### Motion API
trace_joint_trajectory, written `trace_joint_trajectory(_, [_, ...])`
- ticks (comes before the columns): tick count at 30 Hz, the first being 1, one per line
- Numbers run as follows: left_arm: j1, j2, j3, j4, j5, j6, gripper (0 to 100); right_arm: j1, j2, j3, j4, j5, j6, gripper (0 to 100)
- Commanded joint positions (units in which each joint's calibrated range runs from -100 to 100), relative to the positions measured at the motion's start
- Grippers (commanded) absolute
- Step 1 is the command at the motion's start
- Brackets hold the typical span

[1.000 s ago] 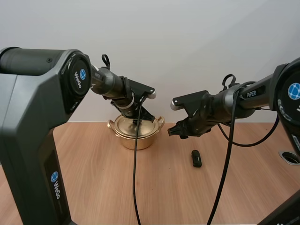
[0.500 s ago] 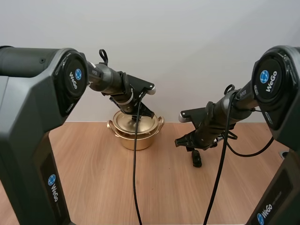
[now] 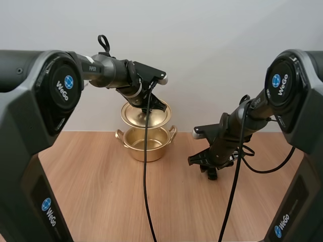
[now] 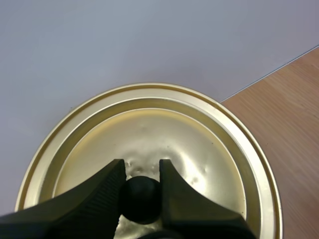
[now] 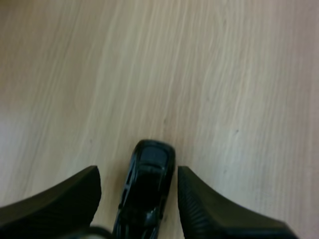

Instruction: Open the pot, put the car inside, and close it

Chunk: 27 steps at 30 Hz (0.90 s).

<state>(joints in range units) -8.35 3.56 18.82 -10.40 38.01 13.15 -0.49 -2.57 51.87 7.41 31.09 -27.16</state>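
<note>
Tabletop (image 3: 101, 196), right of centre: right gripper (image 5: 138, 173), fingers parted, straddles toy car (image 5: 147, 191), long axis along them. Left gripper (image 4: 142, 168) clamps lid knob (image 4: 142, 199) over pot (image 3: 146, 145).

Light: bright, even, diffuse.
Shadows: faint, soft-edged under pot (image 3: 146, 147) on table (image 3: 101, 201).
Glare: soft sheen on lid (image 4: 199, 144) & car (image 5: 149, 160) roof; table washed pale in right wrist view.
</note>
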Motion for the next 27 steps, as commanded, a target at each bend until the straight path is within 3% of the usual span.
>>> trace_joint_trajectory(1, [0.02, -1.6, 0.0, -0.1, -0.3, 0.0, 0, 0.0, 0.2, 0.0, 0.0, -0.1, 0.0, 77])
trace_joint_trajectory(3, [0.02, -3.5, 0.0, 0.2, -0.8, 0.0, 0, 0.0, 0.2, 0.0, 0.0, 0.1, 0.0, 72])
trace_joint_trajectory(6, [0.07, -6.9, -0.1, 1.3, -1.6, 0.0, 0, 0.0, 0.2, 0.0, 0.0, 0.2, 0.0, 48])
trace_joint_trajectory(10, [0.16, -11.5, -2.9, 1.3, 0.5, -0.4, 0, 0.0, 0.2, 0.0, 0.3, 0.2, 0.4, 0])
trace_joint_trajectory(19, [2.12, -19.9, -12.4, 1.1, 7.3, -2.5, 0, 0.0, -0.1, -0.9, -2.2, -2.1, 0.4, 0])
trace_joint_trajectory(27, [3.01, -23.9, -16.2, -3.1, 9.7, -2.6, 0, 0.4, -4.3, -12.3, 1.1, 2.0, -2.3, 0])
